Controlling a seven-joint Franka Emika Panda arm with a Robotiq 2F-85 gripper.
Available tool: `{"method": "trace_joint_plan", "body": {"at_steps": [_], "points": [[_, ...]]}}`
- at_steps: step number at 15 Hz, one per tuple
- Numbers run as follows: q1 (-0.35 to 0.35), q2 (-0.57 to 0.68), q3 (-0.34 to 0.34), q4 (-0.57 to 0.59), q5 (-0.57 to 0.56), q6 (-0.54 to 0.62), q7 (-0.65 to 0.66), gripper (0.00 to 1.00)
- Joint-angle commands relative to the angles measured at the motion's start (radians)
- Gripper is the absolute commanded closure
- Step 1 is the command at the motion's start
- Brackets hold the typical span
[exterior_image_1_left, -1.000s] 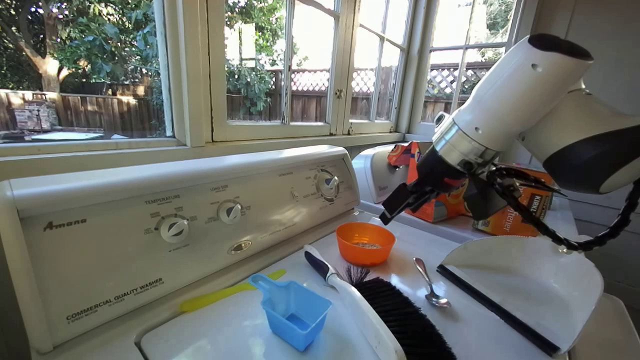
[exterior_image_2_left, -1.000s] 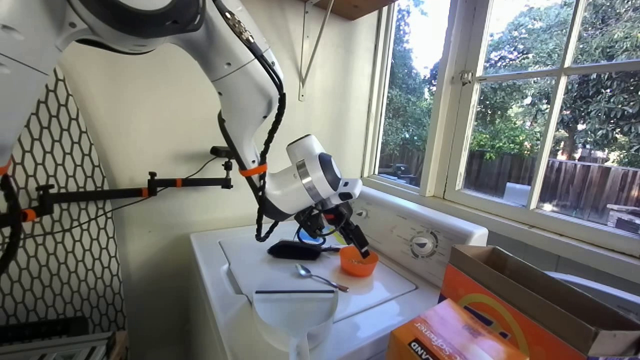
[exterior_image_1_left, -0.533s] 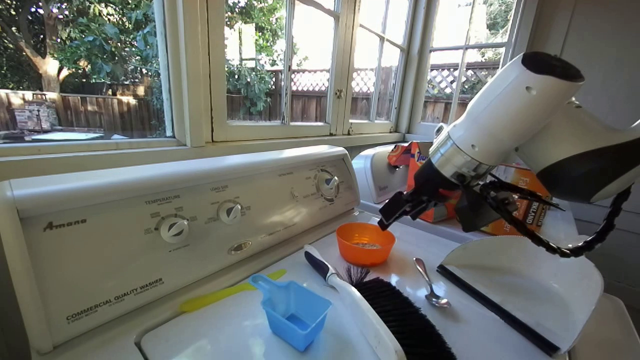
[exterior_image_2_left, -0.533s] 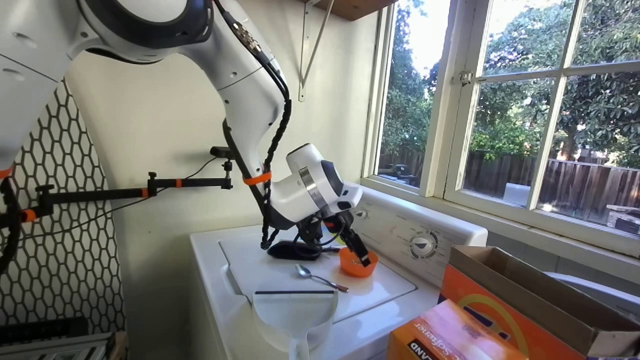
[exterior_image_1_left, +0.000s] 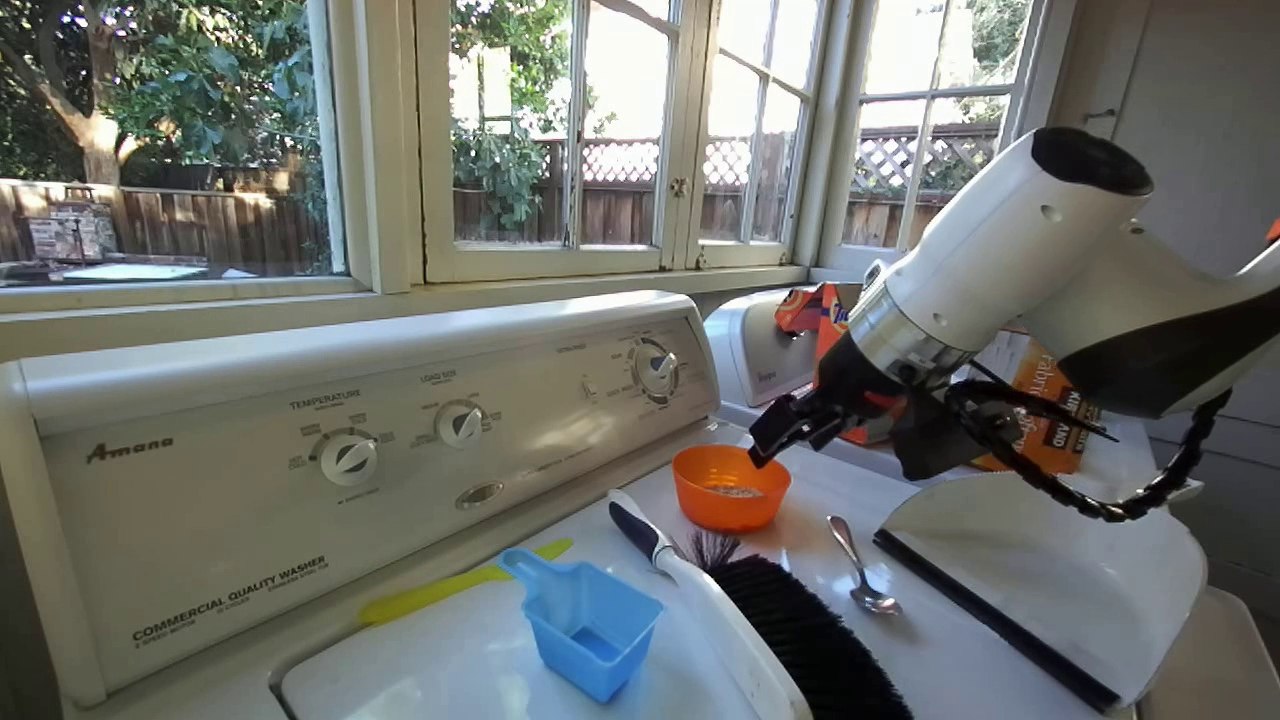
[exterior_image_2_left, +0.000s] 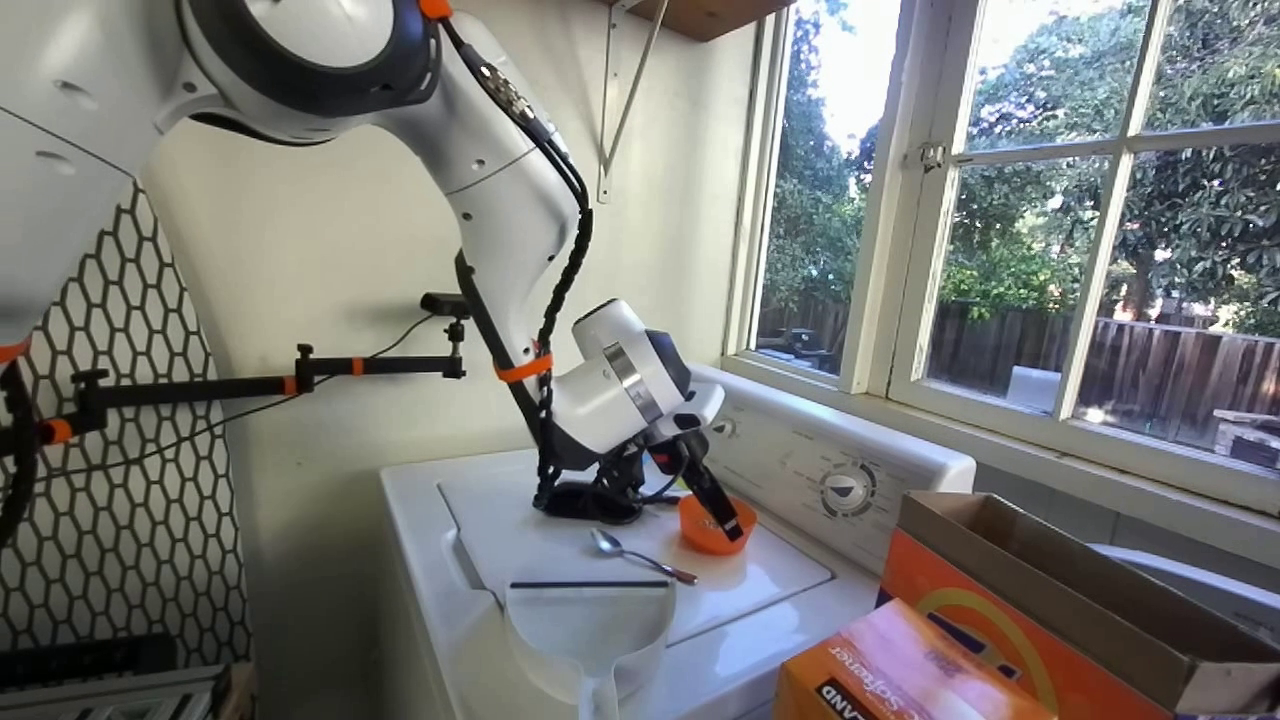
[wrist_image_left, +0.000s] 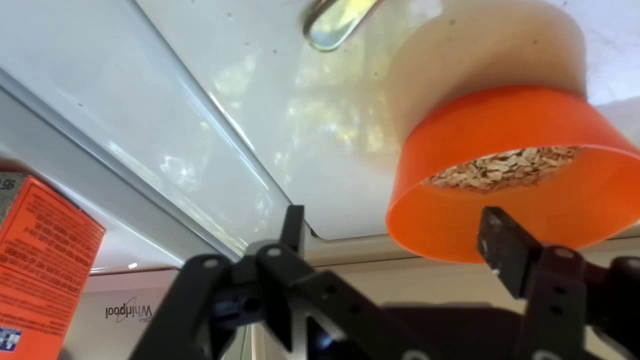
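Note:
My gripper is open and empty, its two black fingers wide apart. In the wrist view one finger stands in front of the orange bowl's mouth and the other stands outside it, beside the rim. The orange bowl holds dry flakes. In both exterior views the gripper is at the rim of the bowl. I cannot tell whether a finger touches it. A metal spoon lies near the bowl; its handle end shows in the wrist view.
On the white washer lid lie a black-bristled brush, a blue scoop, a yellow-green utensil and a white dustpan. The washer's control panel rises behind. Orange boxes stand beside the washer.
My gripper has moved down, closer to the orange bowl's rim. The arm has lowered with it. The bowl, spoon, brush, scoop and dustpan have not moved.

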Motion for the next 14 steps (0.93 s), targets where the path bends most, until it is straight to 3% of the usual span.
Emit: {"method": "trace_joint_plan", "body": {"at_steps": [1, 3, 4, 5, 6, 8, 10, 12, 14], "points": [[0.026, 0.027, -0.026, 0.025, -0.049, 0.006, 0.08, 0.42], [0.028, 0.031, -0.029, 0.025, -0.055, 0.007, 0.093, 0.58], [0.027, 0.033, -0.027, 0.024, -0.056, 0.008, 0.095, 0.45], [0.024, 0.034, -0.025, 0.023, -0.054, 0.009, 0.094, 0.21], [0.023, 0.036, -0.023, 0.022, -0.051, 0.011, 0.09, 0.2], [0.022, 0.038, -0.022, 0.021, -0.048, 0.01, 0.089, 0.06], [0.021, 0.041, -0.021, 0.02, -0.045, 0.01, 0.093, 0.45], [0.021, 0.042, -0.022, 0.019, -0.045, 0.01, 0.099, 0.52], [0.02, 0.043, -0.022, 0.019, -0.046, 0.012, 0.103, 0.69]]}}
